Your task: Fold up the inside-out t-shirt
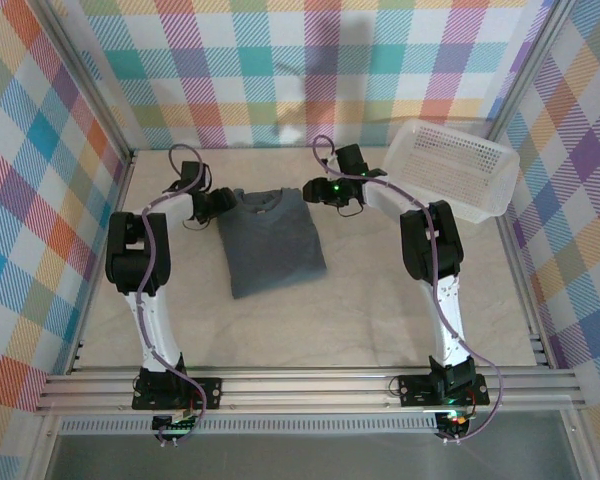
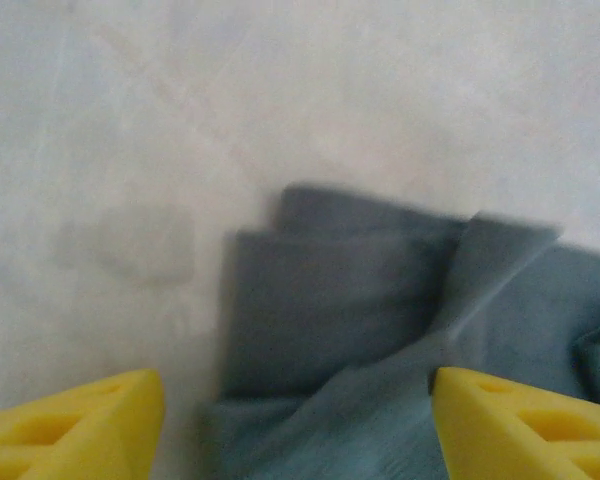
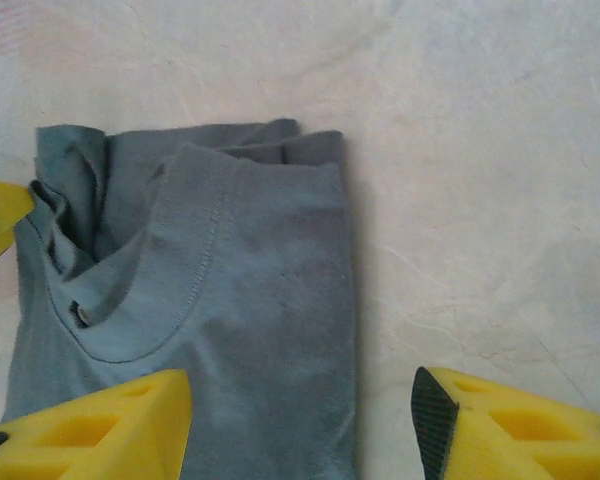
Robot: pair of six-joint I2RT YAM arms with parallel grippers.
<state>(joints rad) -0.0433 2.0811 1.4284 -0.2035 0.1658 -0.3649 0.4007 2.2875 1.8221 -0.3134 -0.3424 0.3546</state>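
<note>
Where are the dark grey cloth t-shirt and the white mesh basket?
dark grey cloth t-shirt (image 1: 272, 240), top external view, middle of folded body.
white mesh basket (image 1: 445, 160), top external view, bare mesh floor.

Soft even light, blurred left-wrist view.

The black-and-white jointed left arm (image 1: 140, 290) rises from its base at seven o'clock in the overhead view, bends at an elbow near nine o'clock, and reaches toward two o'clock. The left gripper (image 1: 217, 203) has its yellow wedge fingers (image 2: 80, 425) spread wide. The matching right arm (image 1: 442, 300) climbs from five o'clock, its forearm pointing to ten o'clock. The right gripper (image 1: 313, 190) also gapes, its yellow fingertips (image 3: 100, 425) well apart.
</note>
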